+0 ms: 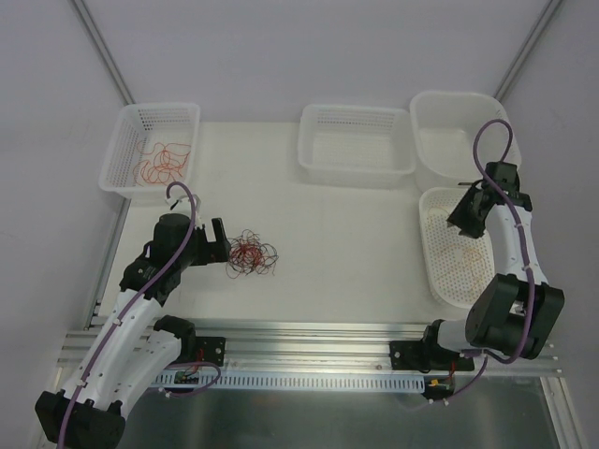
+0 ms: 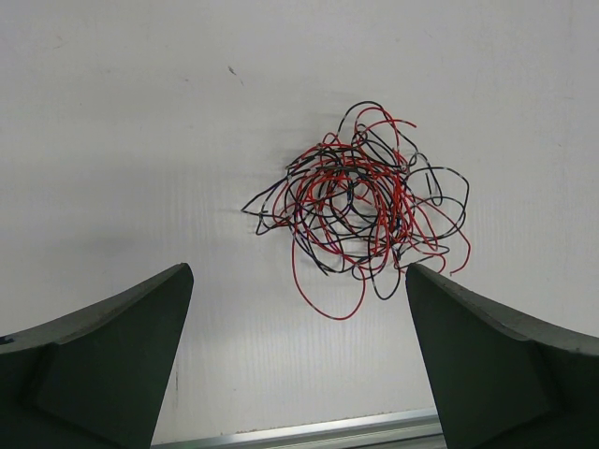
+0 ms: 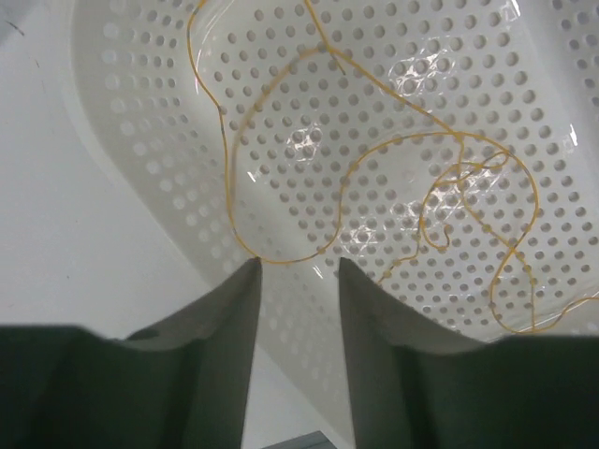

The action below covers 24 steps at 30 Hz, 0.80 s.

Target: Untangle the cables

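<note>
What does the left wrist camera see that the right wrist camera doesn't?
Only the left wrist view: a red and black tangle of cables on the white table, left tool wide open. Only the right wrist view: a loose yellow cable in a holey white basket, right tool slightly open. Both: thin curly wires beyond dark tool fingers.

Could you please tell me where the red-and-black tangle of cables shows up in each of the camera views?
Top external: the tangle lies on the table, left of centre, just right of the left hand.
Left wrist: the tangle sits right of centre, just beyond the open hand.
Right wrist: not in it.
Shared landmark: the left hand, open towards the tangle in both views.
</note>
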Available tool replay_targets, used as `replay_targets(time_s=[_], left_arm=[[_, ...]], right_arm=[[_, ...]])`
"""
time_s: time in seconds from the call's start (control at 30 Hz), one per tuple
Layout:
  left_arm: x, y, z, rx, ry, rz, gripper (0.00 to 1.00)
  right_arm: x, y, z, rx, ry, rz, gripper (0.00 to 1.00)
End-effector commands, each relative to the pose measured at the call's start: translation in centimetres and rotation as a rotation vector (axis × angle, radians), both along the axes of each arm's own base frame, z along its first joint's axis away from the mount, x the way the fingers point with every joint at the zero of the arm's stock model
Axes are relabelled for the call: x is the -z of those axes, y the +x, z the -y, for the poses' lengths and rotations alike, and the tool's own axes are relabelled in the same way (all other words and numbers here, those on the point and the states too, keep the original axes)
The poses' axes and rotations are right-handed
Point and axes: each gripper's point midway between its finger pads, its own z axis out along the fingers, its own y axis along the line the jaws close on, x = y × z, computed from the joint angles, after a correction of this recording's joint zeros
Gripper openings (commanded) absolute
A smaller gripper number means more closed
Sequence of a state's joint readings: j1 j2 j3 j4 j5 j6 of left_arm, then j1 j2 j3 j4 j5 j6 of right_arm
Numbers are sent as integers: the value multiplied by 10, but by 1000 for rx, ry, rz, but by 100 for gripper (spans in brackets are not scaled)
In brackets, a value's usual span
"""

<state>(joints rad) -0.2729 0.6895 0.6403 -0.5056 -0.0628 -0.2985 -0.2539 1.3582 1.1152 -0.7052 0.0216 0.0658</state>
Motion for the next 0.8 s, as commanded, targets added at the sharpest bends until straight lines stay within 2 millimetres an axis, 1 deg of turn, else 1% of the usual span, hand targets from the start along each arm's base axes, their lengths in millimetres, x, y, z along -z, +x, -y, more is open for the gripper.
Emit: replay_targets(time_s=[0.0,0.07,0.1,0.17,0.2,0.23,0.27,0.3,0.37,0.4,0.43,0.47,0.5,0.53,0.57,0.6,0.63,0.67,0.7,0.73,0.77], left_arm=[[-2,4,-1,-2,1,18,99],[0,4,0,5,1,9,99],[0,4,1,8,0,7,99],[2,4,4,21,-8,-6,99],[2,4,5,24,-13,-9,99],[3,3,6,31,-16,-15,99],[6,3,8,38,-19,-25,99],[7,2,9,45,-23,-33,99],[10,2,13,58,-33,-54,99],[12,1,15,64,-44,-67,99],[12,1,17,65,-54,-74,99],[16,1,20,68,-63,-94,99],[16,1,22,64,-80,-104,99],[17,2,24,64,-91,-118,99],[23,2,26,59,-96,-149,99],[23,3,28,48,-109,-163,99],[26,4,29,39,-117,-179,99],[31,5,30,32,-119,-207,99],[31,7,31,18,-134,-219,99],[32,8,34,14,-144,-232,98],[36,10,36,-1,-160,-258,97]], right_arm=[[-26,14,10,37,-40,90,45],[-40,16,6,24,-31,125,56],[-44,17,4,16,-32,136,67],[-54,16,-5,-18,-37,163,74],[-57,17,-11,-45,-36,171,80],[-58,16,-23,-82,-29,178,82],[-59,15,-29,-104,-28,181,83],[-65,15,-46,-164,-6,208,84],[-66,13,-67,-241,27,228,85],[-73,11,-79,-289,37,260,85],[-76,11,-102,-387,56,288,85],[-75,7,-115,-438,62,294,85],[-73,1,-139,-518,79,298,85],[-78,0,-157,-585,116,339,85],[-77,-3,-170,-649,129,349,85],[-68,-8,-181,-682,155,338,85],[-69,-12,-206,-761,197,362,85],[-66,-15,-217,-799,218,364,85],[-58,-25,-236,-842,248,344,85],[-57,-25,-246,-867,253,354,85],[-50,-27,-256,-893,256,335,85]])
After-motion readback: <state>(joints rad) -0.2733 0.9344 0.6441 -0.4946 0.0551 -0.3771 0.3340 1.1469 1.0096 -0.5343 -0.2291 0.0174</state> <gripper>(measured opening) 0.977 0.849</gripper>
